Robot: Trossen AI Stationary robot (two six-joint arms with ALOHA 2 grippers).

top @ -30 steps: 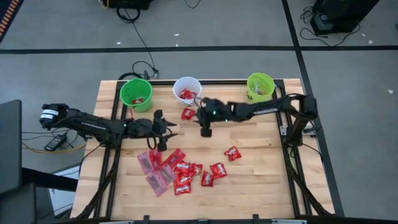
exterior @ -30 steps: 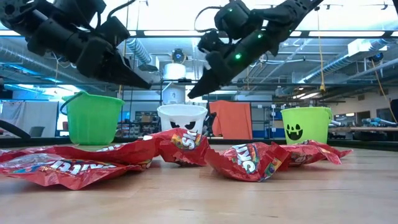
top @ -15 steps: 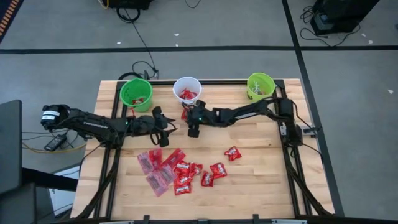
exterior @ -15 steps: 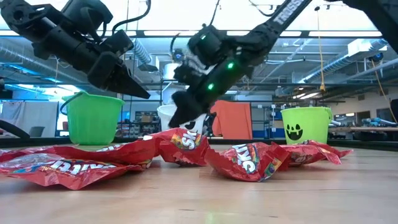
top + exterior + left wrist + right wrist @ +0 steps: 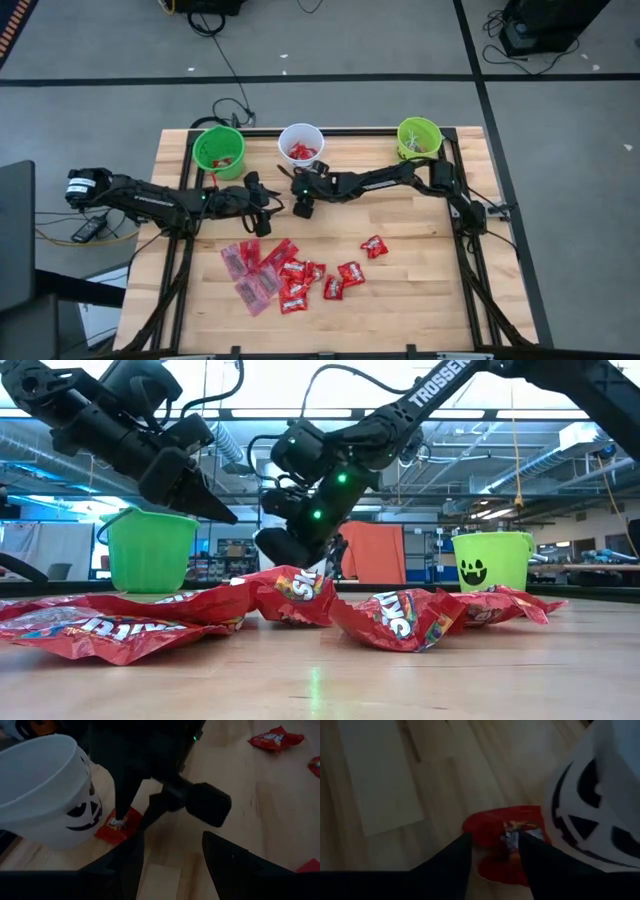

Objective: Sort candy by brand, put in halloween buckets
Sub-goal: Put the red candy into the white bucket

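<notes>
The right gripper [image 5: 492, 865] is hanging low over the table [image 5: 420, 290], just in front of the white bucket [image 5: 300, 143], with its 2 fingers [image 5: 452, 862] parted a little and standing on either side of a red candy packet [image 5: 507, 842]. The packet is lying flat on the wood, right beside the bucket's foot, and nothing is sitting between the fingers but the near edge of the wrapper; whether they are touching it is hard to tell. In the left wrist view the same packet [image 5: 117, 824] is showing against the bucket [image 5: 47, 795], under the right arm's dark fingers.

The left gripper [image 5: 262, 212] is hovering just beside the right one, toward the left side of the table, its fingers [image 5: 227, 860] spread apart and holding nothing.

Behind them, 3 buckets are standing along the far edge: a green bucket [image 5: 219, 150] on the left with red candy inside, the white one in the middle also holding red candy, and a green bucket with a face [image 5: 492, 560] on the right.

Nearer the front edge, a heap of red packets [image 5: 295, 280] is lying together with some flatter pinkish packets [image 5: 245, 265], and 1 red packet [image 5: 374, 246] is lying apart to the right of the heap.
</notes>
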